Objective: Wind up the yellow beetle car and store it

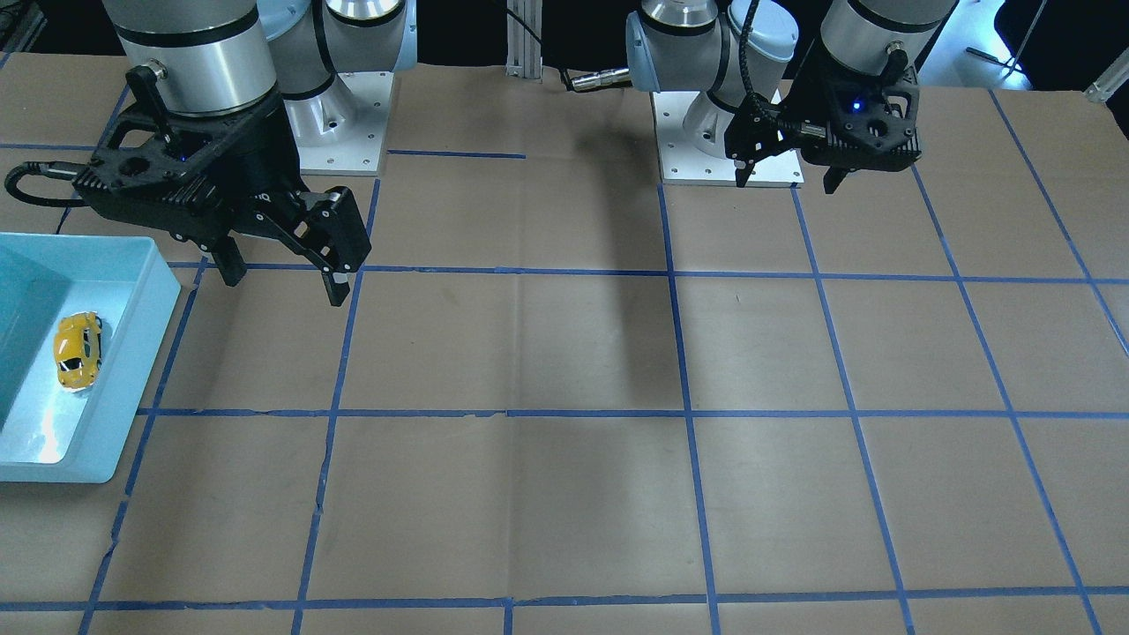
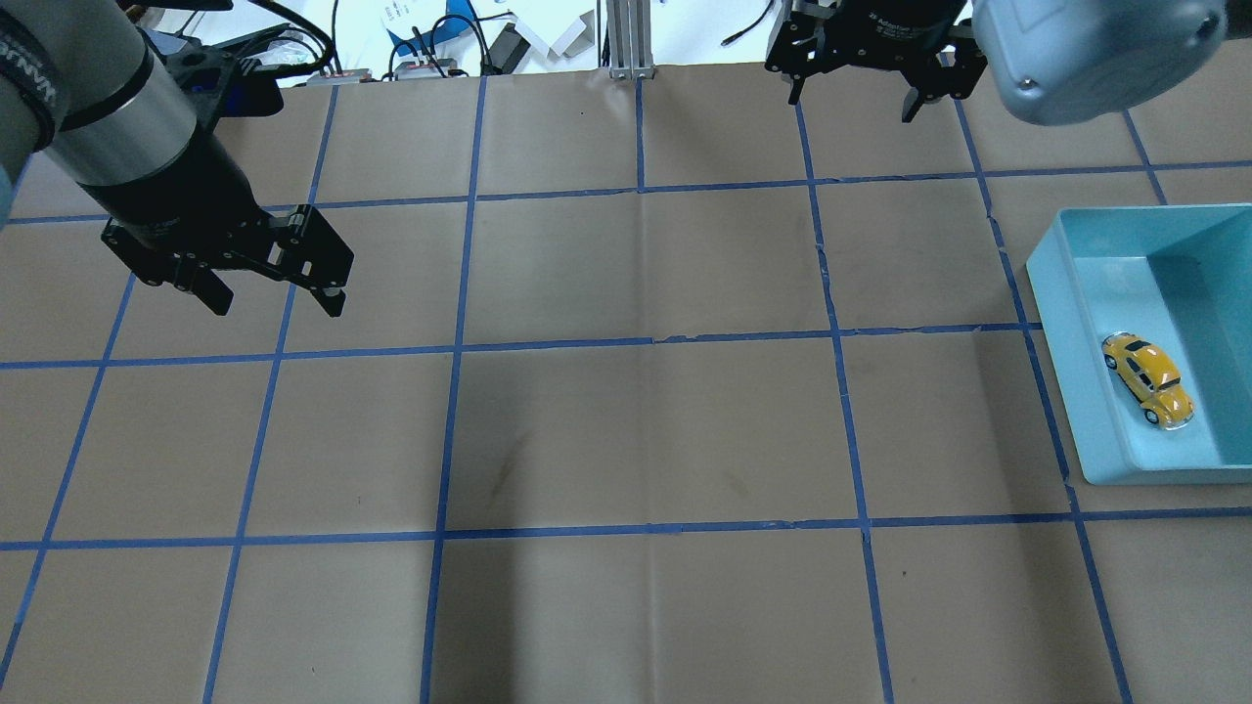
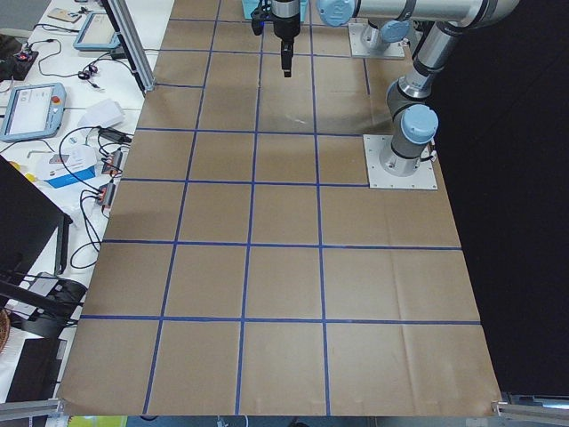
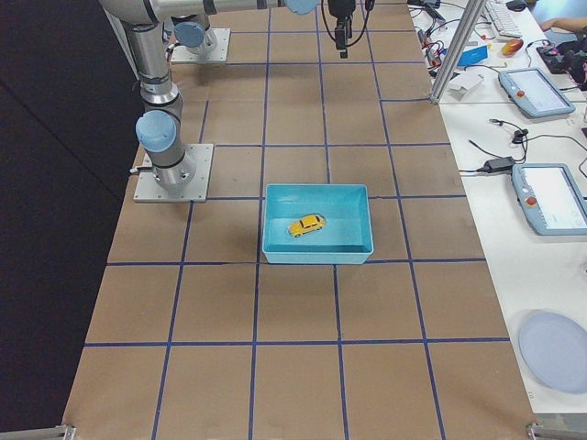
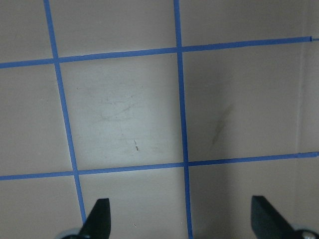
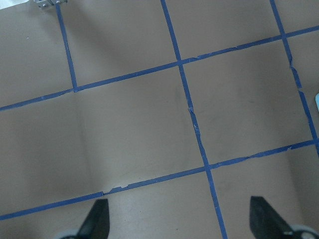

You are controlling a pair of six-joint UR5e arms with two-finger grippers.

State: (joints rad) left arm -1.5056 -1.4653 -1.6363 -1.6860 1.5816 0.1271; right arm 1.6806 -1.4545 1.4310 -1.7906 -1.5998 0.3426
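Evidently storing looks done: the yellow beetle car (image 2: 1149, 379) lies in the teal bin (image 2: 1064, 323) at right. Farther up, the left gripper (image 2: 279, 305) at upper left and the right gripper (image 2: 851, 103) at top hang wide open and empty; only parking the arms seems left.

table (image 2: 636, 440) covered in brown paper, divided into squares by blue tape lines (image 2: 646, 341). along its far edge, a white bench (image 4: 495, 238) carrying two grey teach pendants (image 4: 550, 197), cables and a pale round plate (image 4: 555, 351); an aluminium post (image 4: 456, 46) rises at that edge.
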